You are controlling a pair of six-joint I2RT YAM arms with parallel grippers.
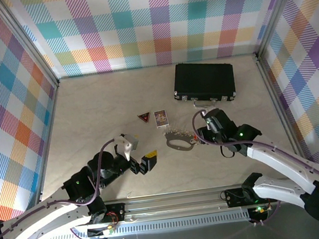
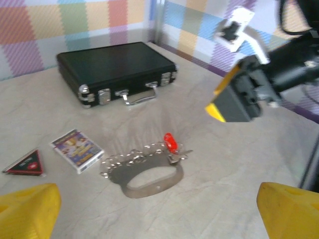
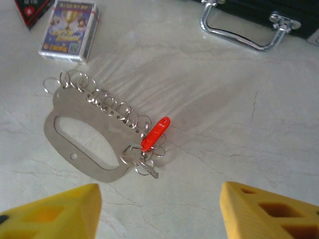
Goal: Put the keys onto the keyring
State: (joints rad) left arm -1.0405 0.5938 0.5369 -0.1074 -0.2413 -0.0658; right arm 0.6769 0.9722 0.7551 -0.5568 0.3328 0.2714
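The keyring (image 3: 84, 162) is a flat silver oval loop with a row of small wire rings along its top edge, lying on the table; it also lies mid-table (image 1: 179, 142) and ahead of the left fingers (image 2: 149, 179). The keys (image 3: 147, 164), a small silver key with a red tag (image 3: 155, 133), lie at the loop's right end among the rings, red tag (image 2: 170, 142) up. My right gripper (image 3: 159, 209) is open just short of them, yellow fingers apart. My left gripper (image 2: 154, 209) is open, some way from the loop. The right gripper (image 2: 239, 94) hangs above the table.
A black case (image 1: 204, 81) with a metal handle (image 3: 241, 30) stands at the back right. A card box (image 1: 161, 118) and a dark triangular badge (image 1: 143, 117) lie behind the loop. Checked walls enclose the table.
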